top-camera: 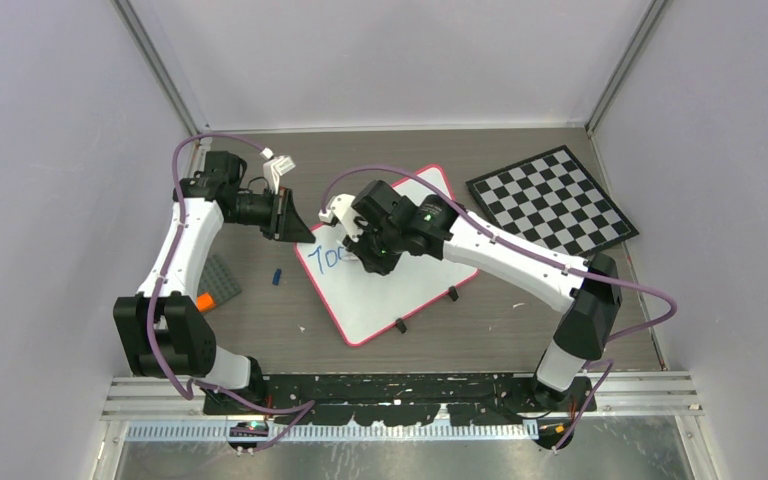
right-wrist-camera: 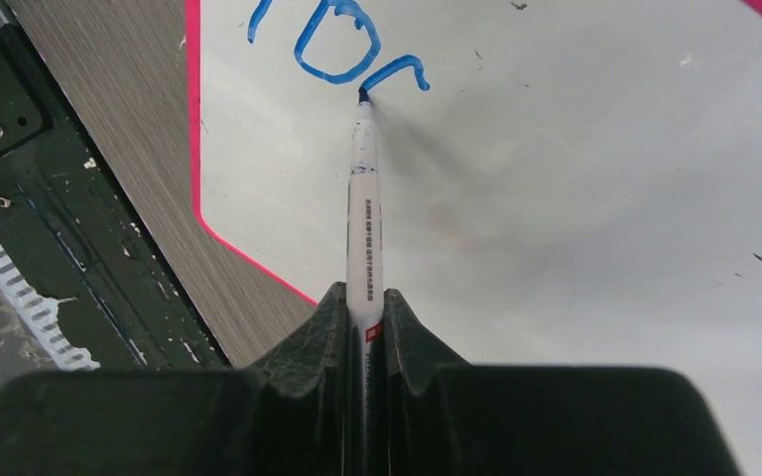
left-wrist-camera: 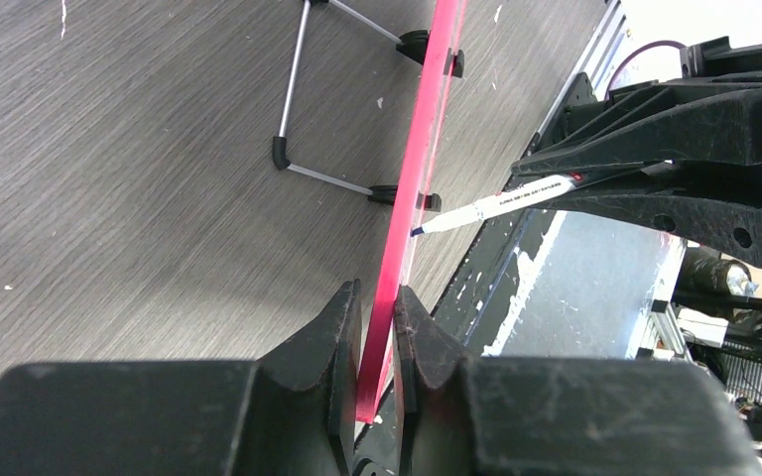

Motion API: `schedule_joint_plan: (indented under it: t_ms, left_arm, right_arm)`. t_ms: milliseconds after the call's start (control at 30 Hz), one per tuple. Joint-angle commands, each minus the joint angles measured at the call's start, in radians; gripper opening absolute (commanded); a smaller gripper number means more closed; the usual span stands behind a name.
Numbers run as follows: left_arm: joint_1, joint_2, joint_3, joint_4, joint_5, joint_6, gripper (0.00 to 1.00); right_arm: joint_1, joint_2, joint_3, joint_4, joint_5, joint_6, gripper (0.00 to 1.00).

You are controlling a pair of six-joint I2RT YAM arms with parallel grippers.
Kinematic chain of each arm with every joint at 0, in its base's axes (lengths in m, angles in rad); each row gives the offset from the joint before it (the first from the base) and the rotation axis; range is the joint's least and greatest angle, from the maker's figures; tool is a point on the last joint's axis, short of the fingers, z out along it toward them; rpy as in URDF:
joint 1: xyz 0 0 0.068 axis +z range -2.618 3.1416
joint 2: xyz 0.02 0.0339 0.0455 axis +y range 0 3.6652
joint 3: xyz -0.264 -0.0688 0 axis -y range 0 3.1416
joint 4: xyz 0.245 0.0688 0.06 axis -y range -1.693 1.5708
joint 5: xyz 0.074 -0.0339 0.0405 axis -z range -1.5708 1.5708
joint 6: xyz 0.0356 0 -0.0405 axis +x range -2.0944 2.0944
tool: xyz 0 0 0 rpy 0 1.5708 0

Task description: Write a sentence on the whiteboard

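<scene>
Top external, grey wood-grain table point(top-camera: 260, 330), pale walls point(top-camera: 380, 60), whiteboard point(top-camera: 380, 290), checkerboard point(top-camera: 550, 200).

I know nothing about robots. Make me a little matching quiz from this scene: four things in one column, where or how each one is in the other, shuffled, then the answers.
Things
1. left claw
2. right claw
3. checkerboard
4. blue writing

Places or states
A. lies on the table, to the right of the whiteboard
B. shut on the whiteboard's pink edge
C. on the whiteboard, at the tip of the marker
D. shut on the marker

Pairs: 1-B, 2-D, 3-A, 4-C
</scene>
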Motion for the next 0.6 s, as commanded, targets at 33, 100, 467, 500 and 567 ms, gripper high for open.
schedule_joint_plan:
  t_ms: [33, 100, 467, 500, 567]
  left_arm:
    - [0.001, -0.008, 0.017, -0.011, -0.018, -0.009, 0.00]
    - [0.001, -0.007, 0.017, -0.010, -0.017, -0.011, 0.00]
    - [0.001, -0.005, 0.020, -0.010, -0.020, -0.011, 0.00]
    - [0.001, -0.004, 0.021, -0.010, -0.018, -0.011, 0.00]
    - [0.001, -0.002, 0.021, -0.011, -0.019, -0.012, 0.00]
  right_arm:
    - [-0.023, -0.041, -0.003, 0.005, 0.050, -0.020, 0.00]
    - [-0.029, -0.038, 0.008, 0.002, 0.055, -0.026, 0.00]
    - [-0.056, -0.012, 0.069, -0.006, 0.087, -0.043, 0.00]
    - [-0.060, -0.011, 0.073, -0.005, 0.093, -0.042, 0.00]
    - [-0.069, -0.007, 0.084, -0.005, 0.090, -0.041, 0.00]
